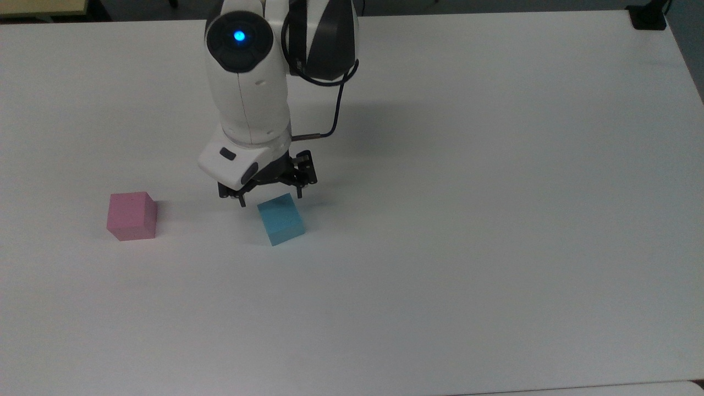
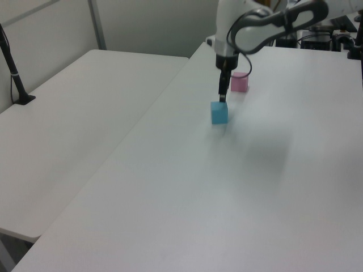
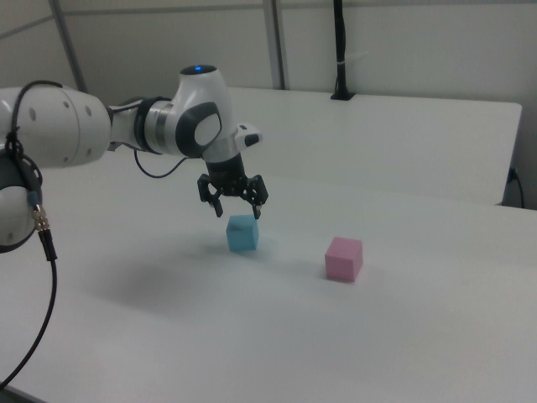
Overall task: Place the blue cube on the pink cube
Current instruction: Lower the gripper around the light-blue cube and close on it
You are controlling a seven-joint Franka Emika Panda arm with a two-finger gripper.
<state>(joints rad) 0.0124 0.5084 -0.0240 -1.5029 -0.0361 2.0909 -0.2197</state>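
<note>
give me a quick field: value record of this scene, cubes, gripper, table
blue cube: on the table, apart from the pink cube, turned askew to the table edges in the top view
pink cube: on the table, to the top view's left of the blue cube, nothing on it
gripper: open, fingers pointing down just above the blue cube, holding nothing
table: white, both cubes resting on it
stacking: not yet done
</note>
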